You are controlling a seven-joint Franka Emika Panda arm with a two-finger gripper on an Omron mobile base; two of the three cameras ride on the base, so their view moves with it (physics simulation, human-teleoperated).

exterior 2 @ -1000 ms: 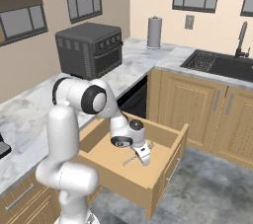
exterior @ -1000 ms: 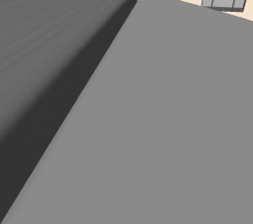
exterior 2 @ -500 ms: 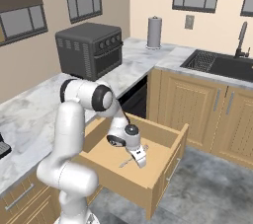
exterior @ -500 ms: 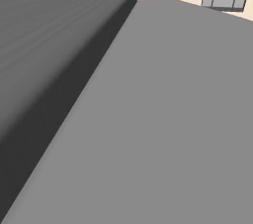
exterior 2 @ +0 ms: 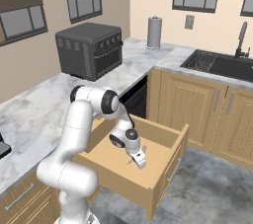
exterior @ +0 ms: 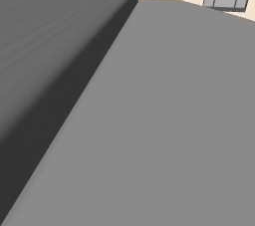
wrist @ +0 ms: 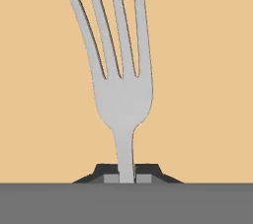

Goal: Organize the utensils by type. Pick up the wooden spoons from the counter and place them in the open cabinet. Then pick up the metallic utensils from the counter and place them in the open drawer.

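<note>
Inside the open drawer (exterior 2: 163,155), the arm's fingers (exterior 2: 140,159) were pinched narrow on the handle of the metal fork (wrist: 120,85), low over the plain tan floor. The fork's long axis ran straight out ahead of the fingers, tines leading, so letting go there would likely lay it flat in the drawer.
</note>
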